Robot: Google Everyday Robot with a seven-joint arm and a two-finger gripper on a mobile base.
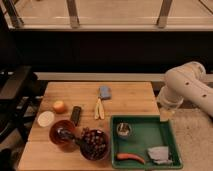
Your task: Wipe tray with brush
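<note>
While the arm (192, 86) bends in from the right, the gripper (165, 114) hangs at the far right corner of the tray (150, 134); whether it is clenched or released cannot be told. The tray sits at the near right of the table (130, 97), holding a cup (123, 130), a carrot (131, 157) and a cloth (159, 154). The brush (71, 136) seems to lie from the left bowl (56, 136) to the right bowl (97, 147), well apart from the gripper.

Claw (165, 115) by the tray's (150, 136) far right corner too small to read; arm (192, 89) cut by right edge
</note>
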